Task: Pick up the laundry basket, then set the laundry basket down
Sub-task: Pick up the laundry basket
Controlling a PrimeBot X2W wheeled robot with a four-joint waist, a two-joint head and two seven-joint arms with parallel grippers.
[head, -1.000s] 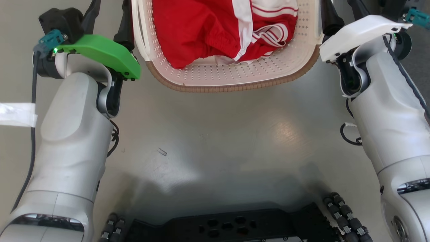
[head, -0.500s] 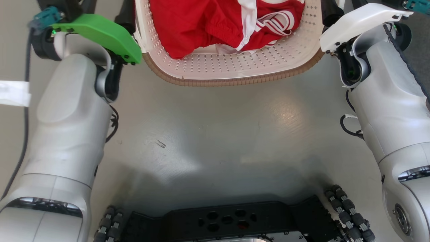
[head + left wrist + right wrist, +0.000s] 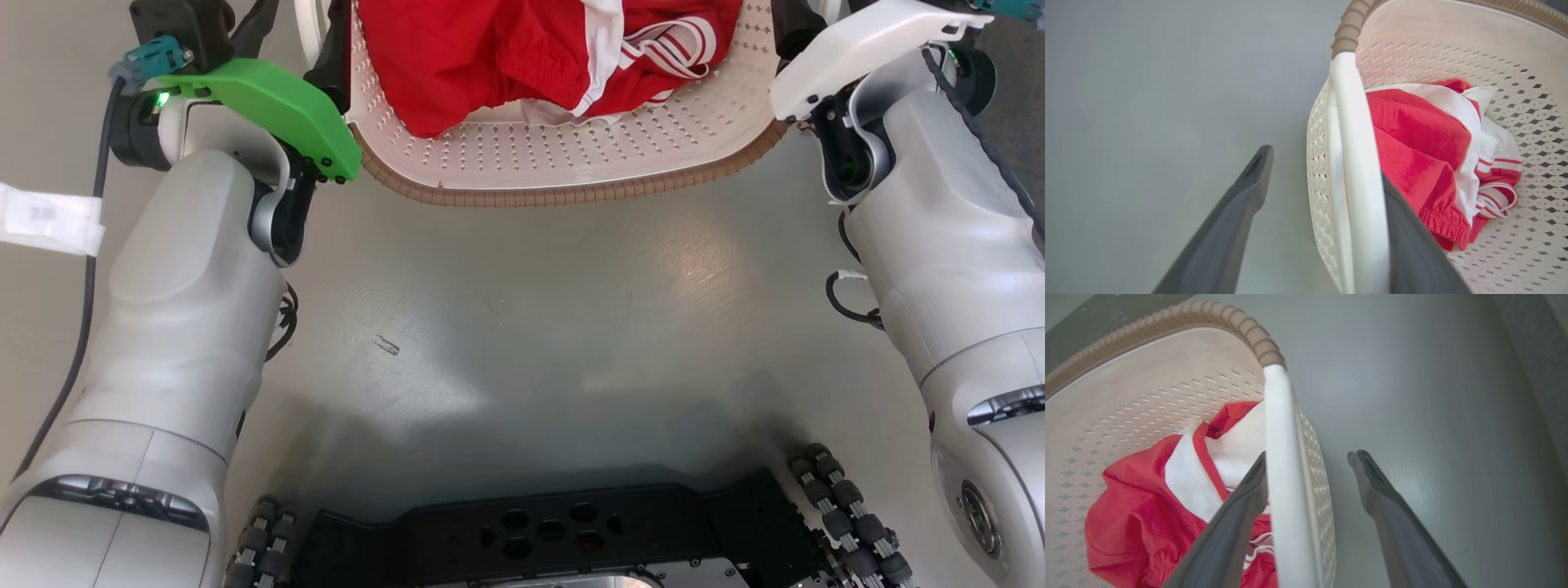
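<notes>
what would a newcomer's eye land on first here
First, the bright red and white clothing heaped in the cream laundry basket at the top of the head view. Next, the vivid green cover on the left wrist, right beside the basket. In the wrist views, the left gripper and right gripper each straddle a side of the basket, fingers open, one inside and one outside.

One laundry basket [image 3: 571, 155]; one red-and-white clothing heap [image 3: 490, 57]; two tools [image 3: 1323, 163] [image 3: 1309, 456].
</notes>
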